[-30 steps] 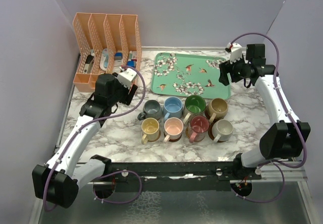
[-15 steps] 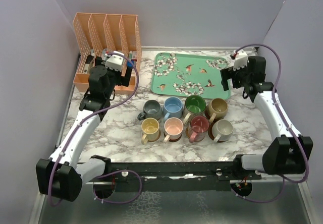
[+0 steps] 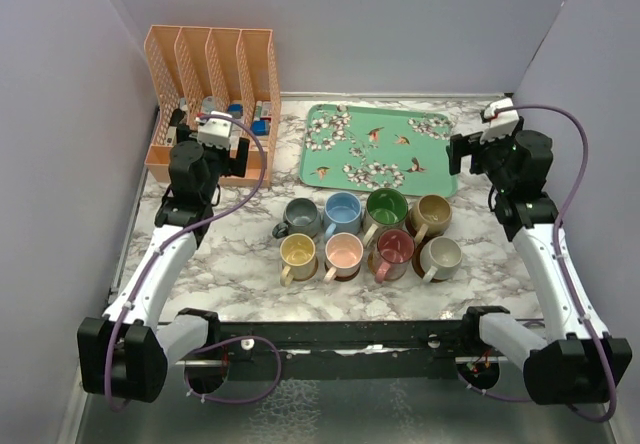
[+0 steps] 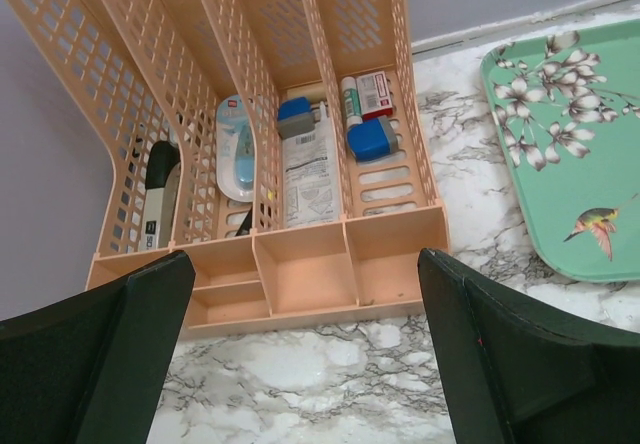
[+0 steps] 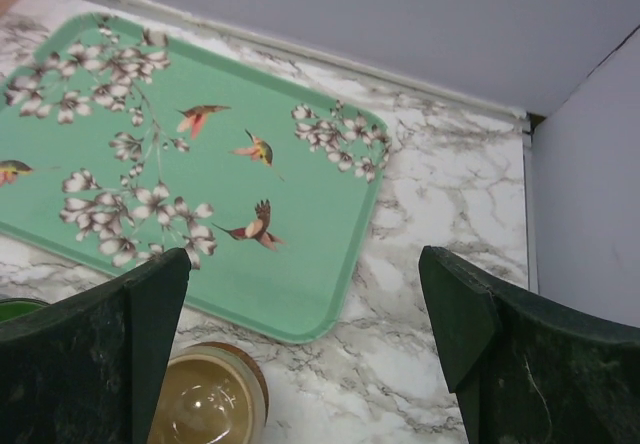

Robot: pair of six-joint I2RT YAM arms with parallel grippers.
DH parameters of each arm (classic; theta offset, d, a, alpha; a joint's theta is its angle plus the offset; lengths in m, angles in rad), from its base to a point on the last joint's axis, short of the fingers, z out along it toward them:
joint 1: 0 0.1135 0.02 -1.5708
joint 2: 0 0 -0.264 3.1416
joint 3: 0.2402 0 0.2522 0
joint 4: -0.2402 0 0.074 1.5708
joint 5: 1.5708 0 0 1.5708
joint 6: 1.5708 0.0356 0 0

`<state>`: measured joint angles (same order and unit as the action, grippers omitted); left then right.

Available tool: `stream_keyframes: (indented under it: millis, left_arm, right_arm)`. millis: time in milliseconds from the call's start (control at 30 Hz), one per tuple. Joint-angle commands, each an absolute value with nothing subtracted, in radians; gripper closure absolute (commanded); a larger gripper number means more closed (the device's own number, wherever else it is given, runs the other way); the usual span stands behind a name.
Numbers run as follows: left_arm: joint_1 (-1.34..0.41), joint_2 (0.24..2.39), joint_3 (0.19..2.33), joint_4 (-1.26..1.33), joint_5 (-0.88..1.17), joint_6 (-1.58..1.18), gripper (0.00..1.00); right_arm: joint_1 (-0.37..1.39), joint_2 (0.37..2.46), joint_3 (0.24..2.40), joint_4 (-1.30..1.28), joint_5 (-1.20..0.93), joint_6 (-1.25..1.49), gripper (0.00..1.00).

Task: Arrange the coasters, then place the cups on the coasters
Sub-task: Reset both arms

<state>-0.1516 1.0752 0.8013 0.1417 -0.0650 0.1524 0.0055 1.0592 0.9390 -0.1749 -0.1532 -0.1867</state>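
Eight cups (image 3: 395, 247) stand in two rows mid-tabletop (image 3: 225, 264); left gripper (image 4: 305, 364) and right gripper (image 5: 305, 354) both gape wide, empty

The left gripper (image 4: 305, 264) has pulled away from beside the cups (image 3: 343, 211) to the back-left corner of the table (image 3: 480, 234), over the orange organizer (image 3: 210, 74), its jaws spread wider. The right gripper (image 5: 303, 264) has drawn back off the tray (image 3: 380, 149) toward the table's right edge, its jaws wider too.
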Motion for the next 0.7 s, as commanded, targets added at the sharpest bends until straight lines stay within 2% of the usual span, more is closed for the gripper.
stream_keyframes:
  millis: [0, 333, 667]
  left_arm:
    - [-0.143, 1.044, 0.827, 0.141, -0.072, 0.161, 0.01]
    - [-0.117, 0.939, 0.819, 0.079, -0.023, 0.197, 0.01]
    - [-0.115, 0.929, 0.824, 0.053, 0.049, 0.177, 0.01]
  right_arm:
    - [0.006, 0.973, 0.921, -0.145, -0.197, -0.202, 0.00]
    - [-0.007, 0.918, 0.927, -0.195, -0.155, -0.237, 0.00]
    - [-0.018, 0.841, 0.885, -0.189, -0.130, -0.271, 0.00]
